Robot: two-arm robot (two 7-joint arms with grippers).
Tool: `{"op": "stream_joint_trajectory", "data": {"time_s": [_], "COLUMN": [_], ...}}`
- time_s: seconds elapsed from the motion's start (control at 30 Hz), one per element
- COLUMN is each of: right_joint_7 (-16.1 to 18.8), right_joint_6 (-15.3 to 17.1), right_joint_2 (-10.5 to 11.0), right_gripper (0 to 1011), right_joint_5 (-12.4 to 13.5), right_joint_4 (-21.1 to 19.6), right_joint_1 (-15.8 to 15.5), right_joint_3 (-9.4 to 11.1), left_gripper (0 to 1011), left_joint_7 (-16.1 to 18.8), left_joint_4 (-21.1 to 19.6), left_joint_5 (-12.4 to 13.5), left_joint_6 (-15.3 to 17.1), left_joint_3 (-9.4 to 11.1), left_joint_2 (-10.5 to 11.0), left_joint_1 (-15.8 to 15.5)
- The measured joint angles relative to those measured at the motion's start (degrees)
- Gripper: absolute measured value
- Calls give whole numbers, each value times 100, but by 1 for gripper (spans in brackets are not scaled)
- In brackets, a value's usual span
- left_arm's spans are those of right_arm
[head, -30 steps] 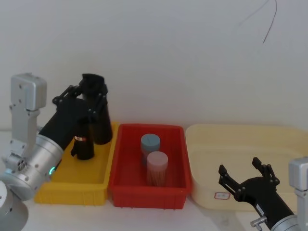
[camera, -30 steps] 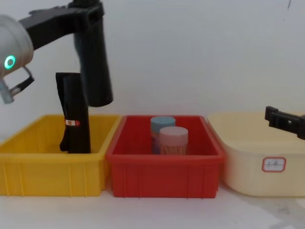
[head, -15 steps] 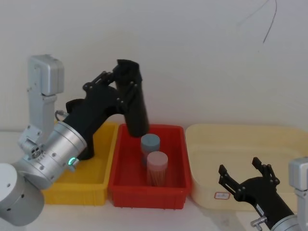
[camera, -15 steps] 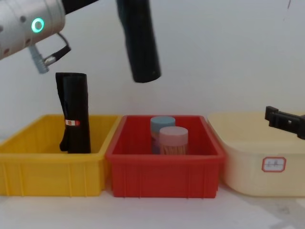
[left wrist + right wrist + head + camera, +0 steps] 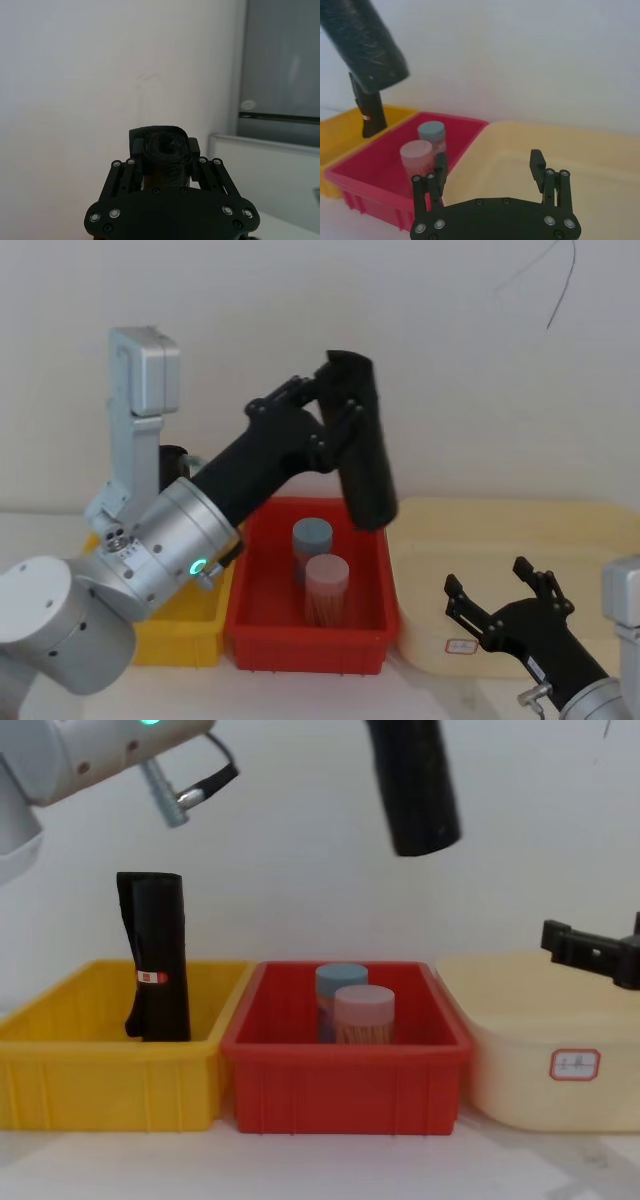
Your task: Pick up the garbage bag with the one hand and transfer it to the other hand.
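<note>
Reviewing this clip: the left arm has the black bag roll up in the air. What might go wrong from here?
1. The left gripper clamps the garbage bag near its top end, with the rest hanging tilted over the red bin. A slip would likely drop it onto the jars.
2. The right gripper sits open, low over the cream bin, well apart from the roll. A tilted roll may meet its fingers askew at handover.

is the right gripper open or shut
Open: the right gripper has its fingers spread wide apart, with nothing held between them.
</note>
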Motion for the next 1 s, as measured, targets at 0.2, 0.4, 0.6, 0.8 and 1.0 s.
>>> {"op": "stream_joint_trajectory", "data": {"time_s": [0.2, 0.4, 0.6, 0.8, 1.0], "right_joint_7": [131, 236, 304, 337, 365], "right_joint_6": [83, 155, 227, 302, 359], "right_joint_2": [18, 19, -5, -36, -59], "right_gripper": [1001, 1001, 1001, 1001, 1001], "right_joint_5": [62, 100, 137, 161, 169], "right_joint_4": [-114, -225, -312, -345, -357], "right_joint_1": [40, 88, 127, 146, 162], "right_joint_3": [-9, -12, 12, 41, 59], "left_gripper": [495, 495, 495, 495, 495], "left_joint_7": [-204, -325, -389, -378, -272], "left_joint_4": [-24, -54, -64, -73, -74], "left_joint_5": [-254, -441, -540, -565, -528], "left_joint_6": [146, 258, 319, 319, 238], "left_joint_3": [163, 289, 355, 373, 348], "left_joint_2": [-105, -190, -232, -227, -191], "left_joint_1": [-117, -199, -245, -254, -229]}}
